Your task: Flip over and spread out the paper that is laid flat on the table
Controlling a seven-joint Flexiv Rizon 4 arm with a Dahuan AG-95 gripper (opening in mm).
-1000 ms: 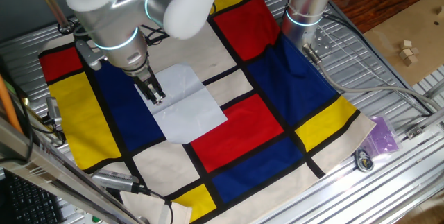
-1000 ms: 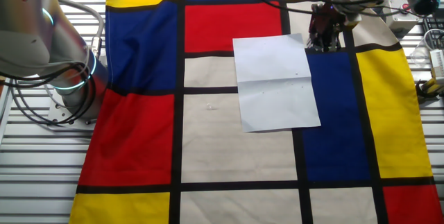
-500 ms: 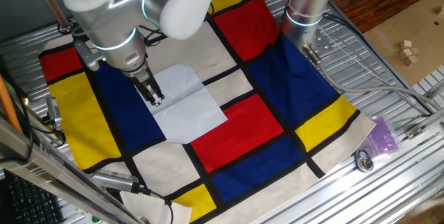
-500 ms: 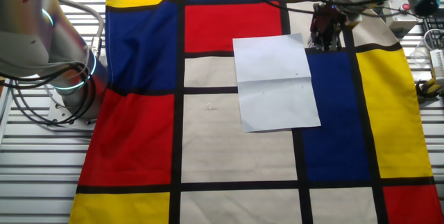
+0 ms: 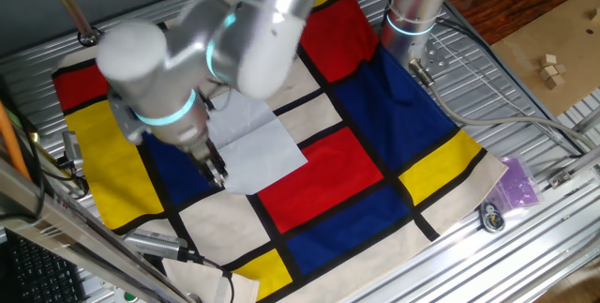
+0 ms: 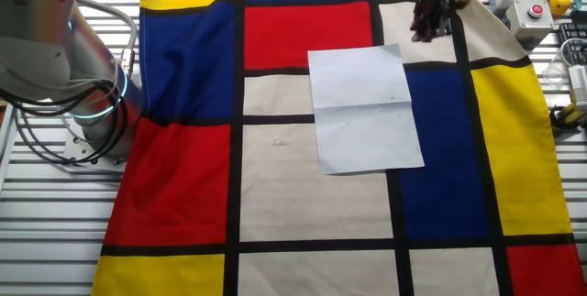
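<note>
Lying flat on the surface (image 6: 275, 195), the paper (image 6: 363, 110) is seen just beside the pincer (image 6: 428, 21) — whose opening cannot be told.

The arm reaches in from above, its thick silver links and a joint ringed with a glowing cyan band blurred in one fixed view. Below that joint the wrist narrows to the pincer (image 5: 216, 170), which points down and slightly forward toward the surface (image 5: 525, 125). Its two dark fingers (image 5: 212, 160) lie close together; whether any gap remains between them cannot be told, as the tips are small and smeared. In the other fixed view only the pincer (image 6: 429, 23) shows, at the top edge, dark and narrow, its tips hanging down, with the wrist above it cut off by the frame. Nothing shows between the fingertips in either view.
</note>
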